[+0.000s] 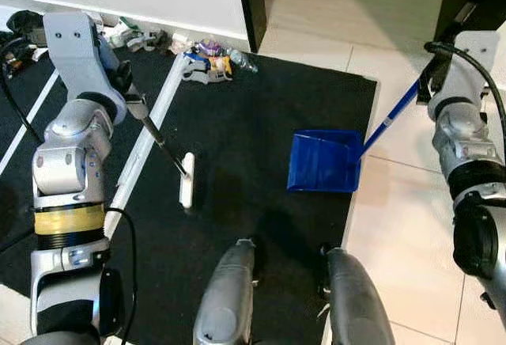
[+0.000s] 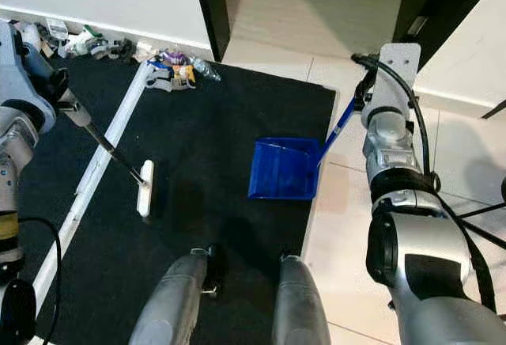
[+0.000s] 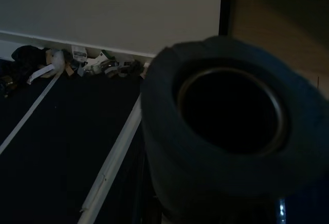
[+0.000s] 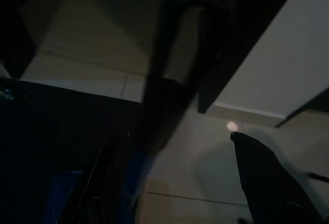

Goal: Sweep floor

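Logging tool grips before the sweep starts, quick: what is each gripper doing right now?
Left gripper: closed on the broom handle.
Right gripper: at the blue dustpan handle; fingers cannot be told.

Both arms are silver metal with rounded joint housings and black elbow sections. The left arm [image 1: 69, 163] carries a yellow tape band and a looping black cable. The right arm [image 2: 395, 163] has a white bracket with screw holes. Two silver-grey legs [image 1: 229, 297] show below.

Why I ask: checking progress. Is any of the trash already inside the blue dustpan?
No, the blue dustpan sits bare on the black mat, while the trash pile lies by the wall.
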You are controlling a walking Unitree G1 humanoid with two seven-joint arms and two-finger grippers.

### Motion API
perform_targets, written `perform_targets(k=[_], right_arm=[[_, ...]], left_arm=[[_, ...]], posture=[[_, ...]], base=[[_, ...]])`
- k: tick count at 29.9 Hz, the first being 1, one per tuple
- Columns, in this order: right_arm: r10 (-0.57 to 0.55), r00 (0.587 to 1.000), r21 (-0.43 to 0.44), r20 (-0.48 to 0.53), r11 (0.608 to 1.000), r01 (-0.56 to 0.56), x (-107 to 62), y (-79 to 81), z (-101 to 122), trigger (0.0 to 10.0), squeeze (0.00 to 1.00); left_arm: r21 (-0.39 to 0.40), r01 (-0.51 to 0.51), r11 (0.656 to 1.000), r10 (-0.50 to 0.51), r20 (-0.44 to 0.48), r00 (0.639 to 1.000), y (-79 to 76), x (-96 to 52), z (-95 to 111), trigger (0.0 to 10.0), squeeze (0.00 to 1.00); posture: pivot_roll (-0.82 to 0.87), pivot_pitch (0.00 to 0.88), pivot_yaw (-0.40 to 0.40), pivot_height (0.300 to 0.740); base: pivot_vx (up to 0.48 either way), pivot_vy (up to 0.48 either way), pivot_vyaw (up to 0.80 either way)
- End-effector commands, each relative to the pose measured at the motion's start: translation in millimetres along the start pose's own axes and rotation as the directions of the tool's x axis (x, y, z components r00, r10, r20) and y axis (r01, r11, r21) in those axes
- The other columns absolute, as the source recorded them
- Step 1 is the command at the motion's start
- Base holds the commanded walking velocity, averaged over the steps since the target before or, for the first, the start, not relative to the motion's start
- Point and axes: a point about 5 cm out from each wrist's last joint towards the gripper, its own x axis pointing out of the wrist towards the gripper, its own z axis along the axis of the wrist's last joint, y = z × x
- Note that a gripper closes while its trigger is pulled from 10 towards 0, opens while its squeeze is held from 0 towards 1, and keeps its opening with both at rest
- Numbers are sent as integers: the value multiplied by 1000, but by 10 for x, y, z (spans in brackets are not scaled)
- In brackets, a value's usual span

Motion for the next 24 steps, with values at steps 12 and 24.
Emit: perform_targets(k=[12, 24], right_arm=[[48, 999, -2, 20, 999, -48, 26, 1, 66, 10000, 0], [35, 998, 2, 50, 999, -35, 62, 4, 231, 9804, 0]], left_arm=[[65, -54, 996, 53, 15, 998, 239, -186, 126, 10000, 0], [69, -58, 996, 56, 22, 998, 269, -224, 168, 10000, 0]], posture=[[193, 339, 159, 740], [208, 329, 156, 740]], base=[[0, 0, 0], [0, 0, 0]])
